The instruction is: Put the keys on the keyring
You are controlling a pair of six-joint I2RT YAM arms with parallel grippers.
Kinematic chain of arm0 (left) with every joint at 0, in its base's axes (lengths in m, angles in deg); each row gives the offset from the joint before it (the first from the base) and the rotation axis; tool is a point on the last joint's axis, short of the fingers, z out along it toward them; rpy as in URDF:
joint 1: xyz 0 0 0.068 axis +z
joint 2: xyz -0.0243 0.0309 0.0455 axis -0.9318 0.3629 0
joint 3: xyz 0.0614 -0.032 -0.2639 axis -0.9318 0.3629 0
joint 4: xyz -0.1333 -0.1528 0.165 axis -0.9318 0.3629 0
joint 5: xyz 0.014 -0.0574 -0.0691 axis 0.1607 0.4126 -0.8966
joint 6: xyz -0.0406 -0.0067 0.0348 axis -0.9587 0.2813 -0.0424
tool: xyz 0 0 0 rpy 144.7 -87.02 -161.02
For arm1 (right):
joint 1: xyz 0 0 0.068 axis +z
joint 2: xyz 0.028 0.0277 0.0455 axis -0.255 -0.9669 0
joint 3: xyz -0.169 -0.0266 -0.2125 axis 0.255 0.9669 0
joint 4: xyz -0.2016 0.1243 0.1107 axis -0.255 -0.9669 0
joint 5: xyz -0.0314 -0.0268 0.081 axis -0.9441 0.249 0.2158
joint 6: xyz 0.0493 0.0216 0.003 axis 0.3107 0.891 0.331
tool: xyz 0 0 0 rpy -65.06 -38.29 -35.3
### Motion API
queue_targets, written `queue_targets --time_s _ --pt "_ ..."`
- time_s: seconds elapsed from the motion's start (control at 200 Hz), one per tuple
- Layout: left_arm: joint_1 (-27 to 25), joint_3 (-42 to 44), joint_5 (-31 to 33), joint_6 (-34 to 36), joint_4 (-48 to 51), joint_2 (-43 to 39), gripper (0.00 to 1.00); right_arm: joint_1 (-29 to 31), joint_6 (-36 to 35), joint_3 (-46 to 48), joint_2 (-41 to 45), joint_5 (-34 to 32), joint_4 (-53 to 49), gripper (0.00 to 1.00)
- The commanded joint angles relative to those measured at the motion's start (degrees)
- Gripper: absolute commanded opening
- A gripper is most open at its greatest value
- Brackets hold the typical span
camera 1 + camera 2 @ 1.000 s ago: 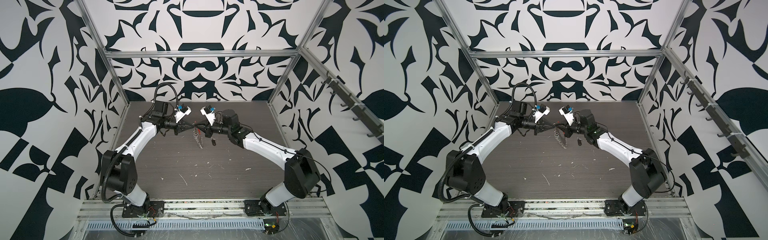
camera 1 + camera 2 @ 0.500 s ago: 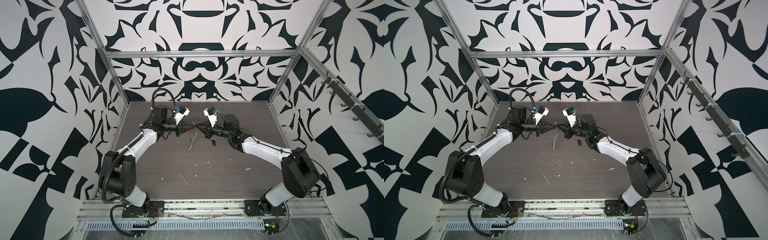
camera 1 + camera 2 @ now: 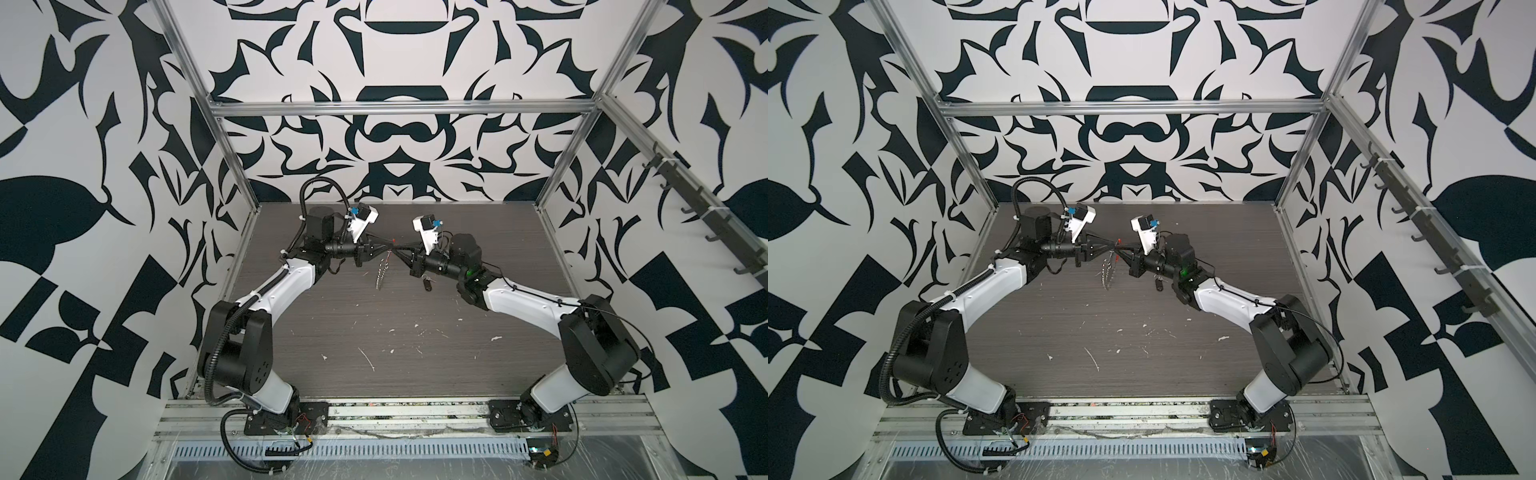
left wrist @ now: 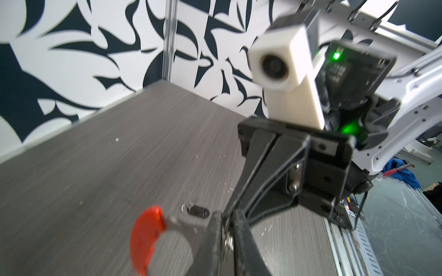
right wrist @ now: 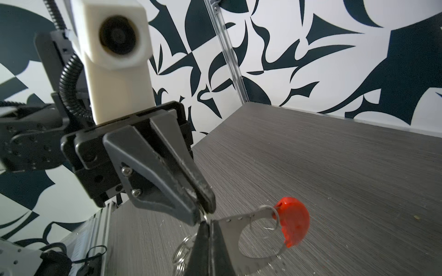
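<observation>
The two grippers meet tip to tip above the rear middle of the table (image 3: 374,332). The right gripper (image 3: 400,254) is clamped tight on the metal band of the keyring (image 5: 235,220). In the right wrist view the band comes straight out from between its closed fingers (image 5: 217,258) and curves round to the red plastic section (image 5: 294,224), with a small split ring (image 5: 181,248) hanging on the fingers' other side.

The left gripper (image 3: 385,250) has its jaws drawn nearly together around a sliver of silver at the same spot (whether it pinches the metal or only flanks it, I cannot tell). In both top views a string of silvery links (image 3: 1108,272) dangles from the meeting point toward the table.

The keys (image 4: 197,212), a single small black fob with a tiny ring, lie flat on the table. They are apart from both sets of fingertips and close by the right arm's wrist, on that arm's side of the dangling links.
</observation>
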Motion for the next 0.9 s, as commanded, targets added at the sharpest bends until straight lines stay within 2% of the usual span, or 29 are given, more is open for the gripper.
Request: queue_targets --time_s 0.0,0.065,0.15,0.3,0.4,0.535,0.695,0.895 --pt "-0.91 1.99 -1.19 -8.41 -13.70 0.98 0.13 0.79 6.59 1.01 -0.60 -2.24 12.09 0.00" --pt "-1.04 1.89 -1.55 -9.58 -14.29 1.64 0.09 0.81 7.60 1.54 -0.81 -3.15 13.80 0.00" --pt "-1.00 1.99 -1.47 -9.99 -14.36 1.98 0.11 0.82 8.13 1.80 -0.85 -3.43 15.23 0.00" --pt "-1.03 2.73 1.80 -9.28 -13.90 -0.08 0.29 0.80 7.00 1.92 -0.21 -2.97 14.53 0.00" --pt "-0.81 1.92 5.69 -4.18 -7.54 -2.84 0.36 0.78 6.03 1.84 0.30 -2.06 13.55 0.00" --pt "0.44 0.13 10.46 1.24 1.75 -6.43 0.38 0.80 4.54 1.09 0.57 -0.56 11.83 0.00" --pt "4.72 0.44 9.00 0.11 3.30 -8.37 0.39 0.79 3.32 0.35 0.63 0.52 10.72 0.00" --pt "6.67 -1.45 -0.05 -0.43 6.48 -4.73 0.37 0.79 2.61 -1.01 0.77 1.29 10.59 0.00"
